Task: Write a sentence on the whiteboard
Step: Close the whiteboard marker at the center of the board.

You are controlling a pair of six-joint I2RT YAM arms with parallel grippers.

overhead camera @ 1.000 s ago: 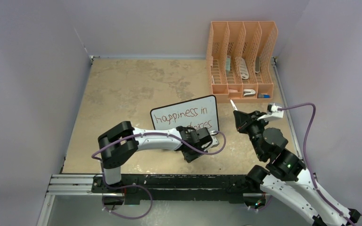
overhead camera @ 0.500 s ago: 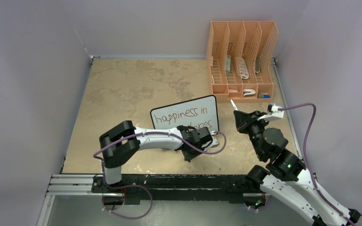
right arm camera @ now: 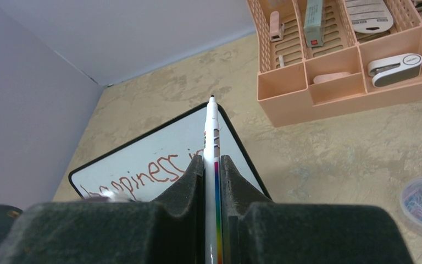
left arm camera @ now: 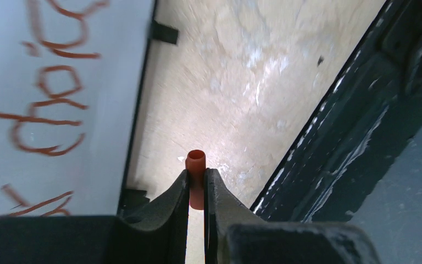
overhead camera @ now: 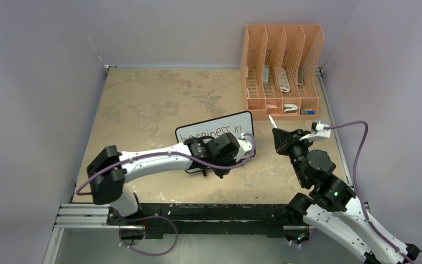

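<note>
Reaching low across the table (overhead camera: pixel 143 104), left arm fronts the whiteboard (overhead camera: pixel 214 125); left gripper (left arm camera: pixel 196 179) pinches an orange tube (left arm camera: pixel 196 159). Whiteboard mid-table, long axis left-right, sentence (overhead camera: pixel 211 133) facing the arms. Right arm bent, right gripper (right arm camera: pixel 212 162) clamps a white pen (right arm camera: pixel 211 124), tip pointing away.

Peach desk organizer (overhead camera: pixel 283 115) holding staplers (right arm camera: pixel 394 65) on the tan table (overhead camera: pixel 154 99), far right corner

3 plain lilac walls (overhead camera: pixel 38 82) close in a mottled beige table (overhead camera: pixel 159 99); a black rail (overhead camera: pixel 198 211) lines its near edge.
</note>
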